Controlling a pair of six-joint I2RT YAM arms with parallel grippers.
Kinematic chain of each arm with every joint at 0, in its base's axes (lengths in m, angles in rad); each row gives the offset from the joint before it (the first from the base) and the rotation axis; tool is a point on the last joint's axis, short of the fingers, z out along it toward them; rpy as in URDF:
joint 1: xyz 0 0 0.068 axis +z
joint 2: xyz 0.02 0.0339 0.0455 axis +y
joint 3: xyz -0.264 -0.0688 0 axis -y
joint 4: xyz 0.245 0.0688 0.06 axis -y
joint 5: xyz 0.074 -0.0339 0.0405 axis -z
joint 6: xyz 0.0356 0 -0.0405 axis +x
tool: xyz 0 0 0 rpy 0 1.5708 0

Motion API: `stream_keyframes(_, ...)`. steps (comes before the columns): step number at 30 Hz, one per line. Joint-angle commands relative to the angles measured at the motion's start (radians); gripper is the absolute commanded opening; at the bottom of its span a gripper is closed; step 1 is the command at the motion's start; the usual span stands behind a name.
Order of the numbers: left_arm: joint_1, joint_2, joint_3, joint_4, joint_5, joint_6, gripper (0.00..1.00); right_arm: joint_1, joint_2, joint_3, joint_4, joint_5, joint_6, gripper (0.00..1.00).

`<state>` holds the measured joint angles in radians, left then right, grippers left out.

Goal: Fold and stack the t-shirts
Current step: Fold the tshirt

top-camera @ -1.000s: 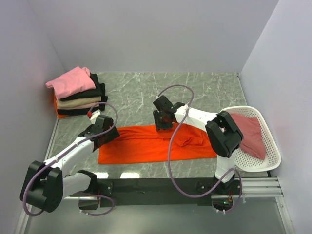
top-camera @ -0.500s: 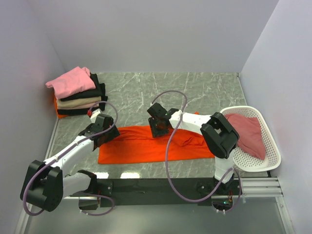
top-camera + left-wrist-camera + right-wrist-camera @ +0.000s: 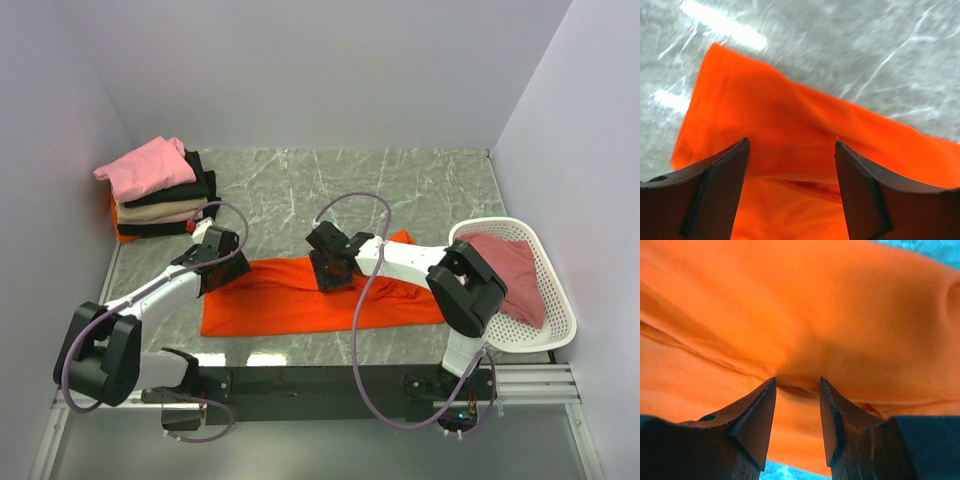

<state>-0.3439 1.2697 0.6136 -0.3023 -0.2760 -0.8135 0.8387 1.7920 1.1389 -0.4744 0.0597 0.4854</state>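
Note:
The orange t-shirt (image 3: 290, 300) lies as a long folded band across the near table. My left gripper (image 3: 228, 268) is open over its far left corner; in the left wrist view (image 3: 790, 142) the cloth (image 3: 790, 125) lies between the wide-apart fingers. My right gripper (image 3: 330, 272) is at the band's far edge near the middle. In the right wrist view (image 3: 797, 380) its fingers stand partly apart, with their tips against a pucker of orange cloth (image 3: 805, 315). A stack of folded shirts, pink on top (image 3: 145, 168), sits at the far left.
A white lattice basket (image 3: 560, 330) at the right holds a dusty rose-red shirt (image 3: 515, 275). White walls close in the table on three sides. The black rail with the arm bases runs along the near edge.
My left gripper has barely moved and is still over the shirt's far left corner. My right gripper has moved a little toward the near side. An orange flap now shows behind the right arm.

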Motion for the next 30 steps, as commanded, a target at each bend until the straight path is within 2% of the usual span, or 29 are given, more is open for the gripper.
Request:
stream_keyframes(1,-0.007,0.008,0.066,0.054,0.006,0.004,0.74,0.011,-0.089,-0.025,-0.004,0.028,0.021,0.47)
stream_keyframes(8,-0.018,0.028,0.08,0.106,0.037,-0.007,0.74,-0.036,-0.186,-0.027,-0.064,0.111,0.021,0.48)
stream_keyframes(15,-0.053,0.088,0.022,0.204,0.087,-0.03,0.74,-0.269,-0.246,-0.031,-0.069,0.098,-0.054,0.49)
stream_keyframes(19,-0.055,0.112,-0.024,0.226,0.07,-0.044,0.74,-0.412,-0.234,0.007,-0.072,0.094,-0.102,0.49)
stream_keyframes(30,-0.053,0.122,-0.078,0.207,0.032,-0.081,0.76,-0.598,-0.082,0.153,-0.072,0.097,-0.18,0.48)
